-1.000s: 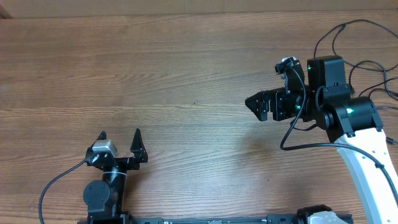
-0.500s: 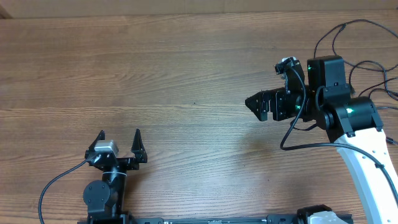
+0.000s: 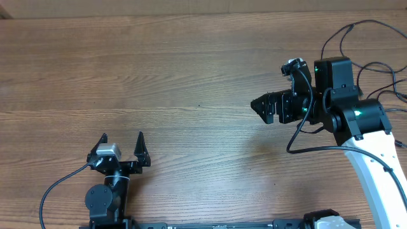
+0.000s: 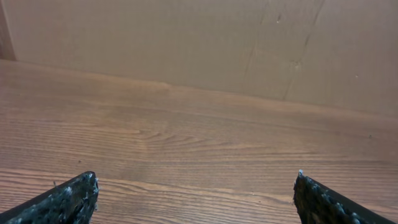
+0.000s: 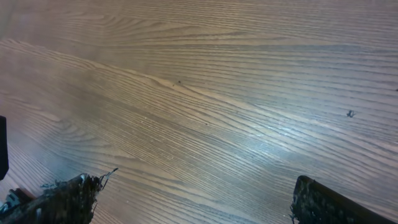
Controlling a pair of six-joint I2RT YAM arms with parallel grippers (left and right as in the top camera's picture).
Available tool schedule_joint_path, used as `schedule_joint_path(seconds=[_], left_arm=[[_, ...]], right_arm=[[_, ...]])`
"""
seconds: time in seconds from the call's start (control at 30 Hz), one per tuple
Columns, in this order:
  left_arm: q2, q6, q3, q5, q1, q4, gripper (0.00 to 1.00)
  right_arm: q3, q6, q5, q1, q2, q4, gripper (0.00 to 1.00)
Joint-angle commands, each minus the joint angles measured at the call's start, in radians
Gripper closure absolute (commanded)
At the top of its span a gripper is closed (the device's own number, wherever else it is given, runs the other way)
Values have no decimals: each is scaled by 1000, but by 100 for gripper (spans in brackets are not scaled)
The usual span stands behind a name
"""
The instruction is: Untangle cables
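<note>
Loops of cable show in the overhead view. My left gripper is open and empty near the front left of the wooden table. In the left wrist view its fingertips frame bare wood. My right gripper hovers over the right-middle of the table and points left. In the right wrist view its fingers are wide apart with only bare wood between them.
Thin black cords loop at the far right edge behind the right arm and run to the arm's body. A cord trails from the left arm's wrist. A brown wall stands behind the table's far edge.
</note>
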Motion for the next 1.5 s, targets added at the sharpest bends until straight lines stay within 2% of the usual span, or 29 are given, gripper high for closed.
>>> schedule_joint_path(seconds=[0.0,0.9,1.1,1.23,1.47], left_arm=[[-10,-14,-5,0,10,0,0],[-10,-14,-5,0,10,-1,1],[-10,-14,-5,0,10,-1,0],[-10,-14,-5,0,10,-1,0],[-10,-14,-5,0,10,-1,0]], right_arm=[[12,-5,6,4,-2,3,0],[12,-5,9,4,8,3,0],[1,-5,102,2,8,13,0],[-74,-4,97,2,0,159,0],[-321,3,12,2,-73,469,0]])
